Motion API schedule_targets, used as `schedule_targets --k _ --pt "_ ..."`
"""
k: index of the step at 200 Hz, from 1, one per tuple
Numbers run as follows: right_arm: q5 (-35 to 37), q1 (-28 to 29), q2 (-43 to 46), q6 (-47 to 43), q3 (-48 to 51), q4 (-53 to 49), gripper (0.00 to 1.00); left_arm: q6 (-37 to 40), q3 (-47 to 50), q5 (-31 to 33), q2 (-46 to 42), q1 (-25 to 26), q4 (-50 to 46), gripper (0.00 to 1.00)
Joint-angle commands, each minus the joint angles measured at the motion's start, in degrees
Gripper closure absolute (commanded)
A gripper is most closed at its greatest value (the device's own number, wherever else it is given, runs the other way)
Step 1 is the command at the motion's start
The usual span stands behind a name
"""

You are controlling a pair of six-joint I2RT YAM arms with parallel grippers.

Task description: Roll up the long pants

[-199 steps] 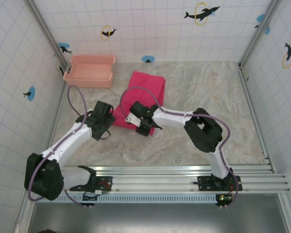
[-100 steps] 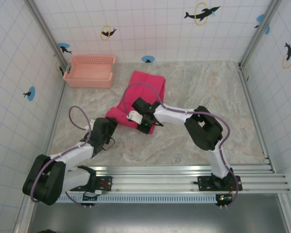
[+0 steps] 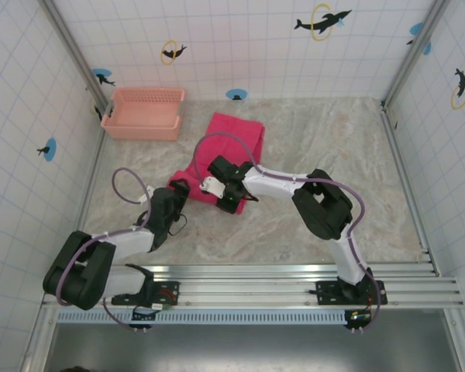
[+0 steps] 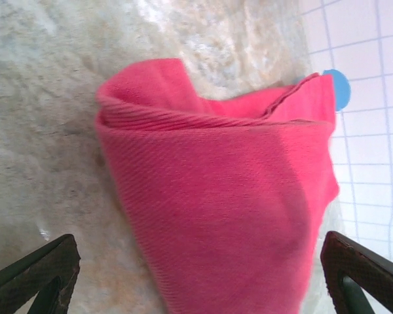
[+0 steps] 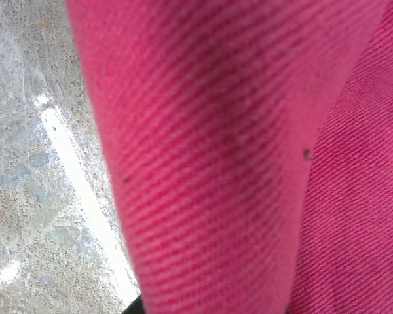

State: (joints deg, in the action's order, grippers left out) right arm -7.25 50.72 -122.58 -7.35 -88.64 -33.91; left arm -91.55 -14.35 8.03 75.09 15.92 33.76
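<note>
- Top external view: the long pants (image 3: 236, 136) lie folded on the tabletop (image 3: 333, 155), just right of the basket (image 3: 139, 129).
- The right pincer (image 3: 214, 186) pinches the cloth at the end farthest from the basket.
- The left pincer (image 3: 178, 189), spread wide, faces that same end from the basket's side.

No text, label, brand or number can be read. Only picture stickers are seen on the tiled walls (image 3: 240, 46): a dark dolphin in a yellow ring (image 3: 322, 21), a smaller ringed dolphin (image 3: 173, 53), a dolphin on the right wall (image 3: 459, 81), and a blue dot (image 3: 236, 94) low on the far wall.
</note>
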Motion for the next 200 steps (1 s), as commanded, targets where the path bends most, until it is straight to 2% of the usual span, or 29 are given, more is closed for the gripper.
schedule_targets --k 1,29,48,63,70,90,94,97,99,113,123,134,146,152,163,182,200 --pt "-1.59 1.64 -8.59 -0.18 4.52 -7.66 1.0 0.92 2.01 1.58 6.5 0.36 8.45 0.05" --pt "-1.54 1.64 -8.39 -0.18 5.22 -7.86 1.0 -0.21 2.56 0.48 20.36 0.38 25.33 0.12" --pt "-1.52 1.71 -8.46 -0.25 5.23 -8.1 1.0 -2.13 1.65 -0.52 31.49 0.38 38.58 0.23" --pt "-1.62 1.7 -8.37 -0.29 5.06 -8.23 1.0 -3.13 0.37 -2.23 38.98 0.29 46.38 0.45" --pt "-1.48 1.67 -8.33 -0.26 4.97 -8.28 1.0 -3.76 -0.19 -2.49 40.16 0.42 46.35 0.5" --pt "-1.28 1.75 -8.22 -0.29 4.79 -8.53 1.0 -2.92 0.41 -1.9 38.31 0.37 42.92 0.72" --pt "-1.28 1.75 -8.28 -0.28 4.75 -8.45 1.0 -2.8 0.54 -2.08 37.35 0.2 41.45 0.8" --pt "-1.32 1.76 -8.23 -0.25 4.71 -8.48 1.0 -2.54 0.55 -2.44 36.59 -0.02 40.29 0.91" --pt "-1.36 1.75 -8.27 -0.28 4.71 -8.46 1.0 -2.33 0.55 -2.64 36.08 -0.26 39.29 1.0" --pt "-1.37 1.86 -8.32 -0.37 4.53 -8.61 1.0 -2.02 -0.03 -3.11 31.25 -0.58 29.98 1.0" --pt "-1.43 2.0 -8.35 -0.38 4.53 -8.64 1.0 -2.51 -1.88 -4.09 26.48 -0.68 18.62 1.0" --pt "-1.36 2.1 -8.24 -0.56 4.53 -8.8 1.0 -2.78 -5.45 -3.91 19.73 -0.64 -0.38 1.0" --pt "-1.28 2.11 -7.94 -0.73 4.75 -8.8 1.0 -1.44 -14.4 -2.26 12.38 -0.63 -28.25 1.0" --pt "-1.28 2.11 -7.76 -0.81 4.79 -8.8 1.0 -0.43 -19.31 -0.32 10.47 -0.53 -41.4 1.0" --pt "-1.14 2.1 -7.59 -0.9 4.79 -8.81 1.0 0.19 -27.04 1.93 9.78 -0.61 -57.93 1.0" --pt "-1.08 2.1 -7.02 -1.03 4.79 -8.81 1.0 -2.19 -34.76 1.65 12.52 -0.97 -72.48 1.0" --pt "-0.53 2.16 -6.05 -1.17 5.14 -8.65 1.0 -5.33 -38.72 -2.12 18.49 -1.07 -78.56 1.0"
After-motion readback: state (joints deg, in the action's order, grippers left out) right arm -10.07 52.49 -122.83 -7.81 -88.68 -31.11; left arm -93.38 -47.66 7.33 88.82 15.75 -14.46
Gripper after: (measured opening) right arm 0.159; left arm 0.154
